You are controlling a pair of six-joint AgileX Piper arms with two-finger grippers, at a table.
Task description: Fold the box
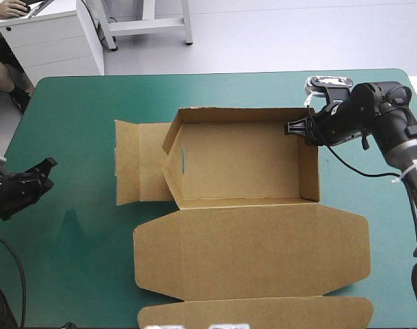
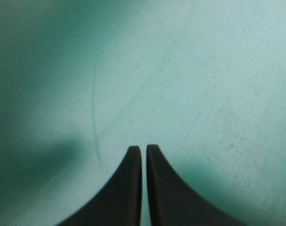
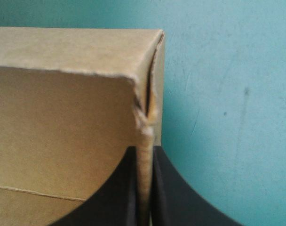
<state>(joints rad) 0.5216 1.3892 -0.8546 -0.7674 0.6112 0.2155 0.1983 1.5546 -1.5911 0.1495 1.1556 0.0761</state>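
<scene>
The right gripper (image 3: 144, 149) is clamping the box (image 1: 249, 164). Its black fingers are all but closed, pinching the right side wall (image 3: 145, 179) between them, with the far right corner just ahead. The box is sitting as an open tray with walls raised. Its lid (image 1: 249, 250) is lying flat toward the table's near edge, and the end panel (image 1: 136, 161) farthest from this gripper is lying flat too. The left gripper (image 2: 144, 148) is hanging well apart from the box, fingers pressed together on nothing, with bare teal-green cover (image 2: 204, 70) ahead of it.
</scene>
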